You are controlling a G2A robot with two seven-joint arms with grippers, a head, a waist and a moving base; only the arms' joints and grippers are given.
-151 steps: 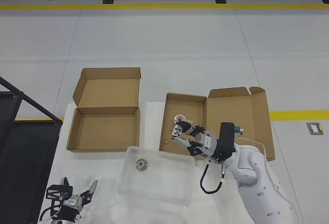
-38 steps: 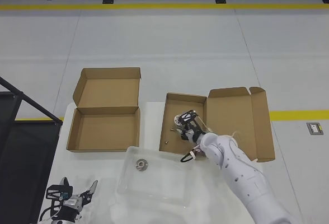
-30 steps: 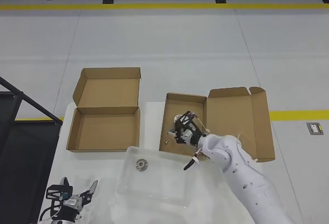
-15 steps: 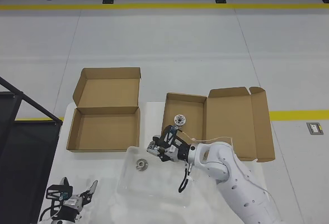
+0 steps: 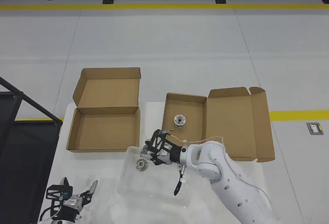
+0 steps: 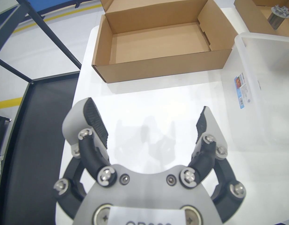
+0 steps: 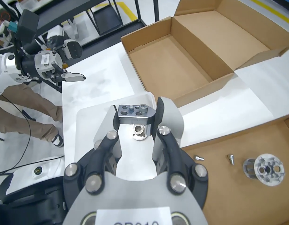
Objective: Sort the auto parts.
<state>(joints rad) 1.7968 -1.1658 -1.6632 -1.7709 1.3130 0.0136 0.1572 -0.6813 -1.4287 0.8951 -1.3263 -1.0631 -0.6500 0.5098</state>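
Right wrist view looks down the right gripper, which is held nearly level with its fingers pointing sideways over one end of a clear plastic bin. Its jaws are clamped on a small metal block, one black pad pressed to each short end. The block is a flat, bright slab with square edges, its upper face drilled with several round holes. Directly below the jaws, on the bin floor, lies a flanged ring, a short, dull silver piece with a round bore. In the top view the right gripper sits just beside that ring, with the white arm bent back across the bin. Behind the jaws, on the wrist side, the brown cardboard right box holds a round cast hub with holes through its face, and two small screws lie apart from it. Beyond the fingertips stands the left box, plain corrugated card with its lid folded back. The left gripper hovers low over the white table with its jaws spread wide and nothing between them. Its ribbed black pads face each other, the left box lies ahead of the fingertips, and the bin stands off to one side.
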